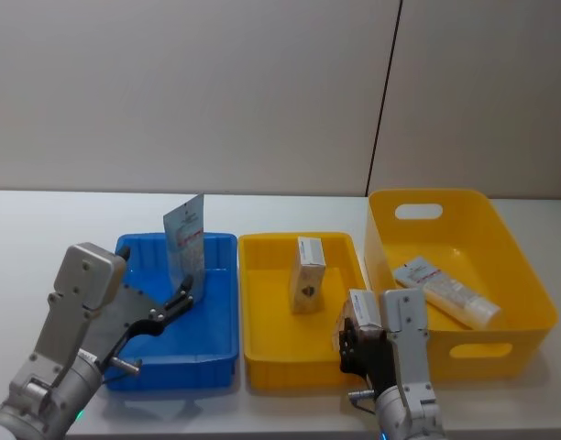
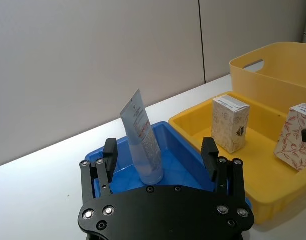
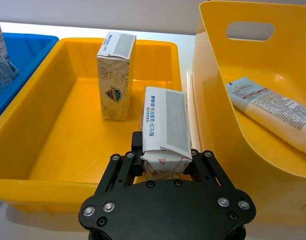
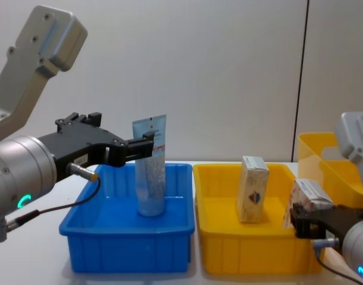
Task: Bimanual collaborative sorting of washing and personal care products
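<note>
You face a plain beige panel wall (image 1: 189, 92), its dark seam (image 1: 383, 96) running up at one o'clock. A white table (image 1: 42, 229) spans below, evenly lit.

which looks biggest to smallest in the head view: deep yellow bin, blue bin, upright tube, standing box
1. deep yellow bin
2. blue bin
3. upright tube
4. standing box

Tube and box are close; the tube looks taller, though it stands farther back.
</note>
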Action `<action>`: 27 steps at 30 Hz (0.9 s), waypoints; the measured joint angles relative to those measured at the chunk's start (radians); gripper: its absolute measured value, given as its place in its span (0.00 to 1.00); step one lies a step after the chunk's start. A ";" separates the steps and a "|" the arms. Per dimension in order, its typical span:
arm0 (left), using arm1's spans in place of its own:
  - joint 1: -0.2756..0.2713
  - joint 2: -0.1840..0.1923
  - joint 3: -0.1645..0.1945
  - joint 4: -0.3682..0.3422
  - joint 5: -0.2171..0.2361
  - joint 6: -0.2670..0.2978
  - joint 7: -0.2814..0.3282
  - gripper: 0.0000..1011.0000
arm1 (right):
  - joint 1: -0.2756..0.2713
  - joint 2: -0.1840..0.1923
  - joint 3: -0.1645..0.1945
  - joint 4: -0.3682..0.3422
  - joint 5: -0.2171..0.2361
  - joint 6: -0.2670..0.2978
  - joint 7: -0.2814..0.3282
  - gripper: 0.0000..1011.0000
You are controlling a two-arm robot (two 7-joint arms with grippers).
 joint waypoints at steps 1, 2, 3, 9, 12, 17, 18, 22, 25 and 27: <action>0.000 0.000 0.000 0.000 0.000 0.000 0.000 0.99 | 0.000 0.000 0.000 0.000 0.000 -0.002 0.000 0.37; 0.000 0.000 0.000 0.000 0.000 0.000 0.000 0.99 | -0.001 0.000 0.000 0.000 -0.001 -0.004 0.000 0.37; 0.000 0.000 0.000 0.000 0.000 0.000 0.000 0.99 | -0.001 0.000 0.001 0.000 -0.001 -0.007 0.001 0.37; 0.000 0.000 0.000 0.000 0.000 0.000 0.000 0.99 | -0.004 -0.002 0.007 -0.018 0.000 -0.034 0.008 0.37; 0.000 0.000 0.000 0.000 0.000 0.000 0.000 0.99 | -0.004 -0.005 0.011 -0.031 0.006 -0.043 0.012 0.37; 0.000 0.000 0.000 0.000 0.000 0.000 0.000 0.99 | -0.003 -0.018 0.026 -0.071 0.033 -0.054 0.027 0.37; 0.000 0.000 0.000 0.000 0.000 0.000 0.000 0.99 | -0.003 -0.020 0.029 -0.077 0.037 -0.054 0.029 0.37; 0.000 0.000 0.000 0.000 0.000 0.000 0.000 0.99 | 0.003 -0.036 0.046 -0.121 0.068 -0.051 0.043 0.37; 0.000 0.000 0.000 0.000 0.000 0.000 0.000 0.99 | 0.009 -0.048 0.059 -0.149 0.092 -0.042 0.051 0.37; 0.000 0.000 0.000 0.000 0.000 0.000 0.000 0.99 | 0.016 -0.059 0.071 -0.172 0.109 -0.034 0.055 0.37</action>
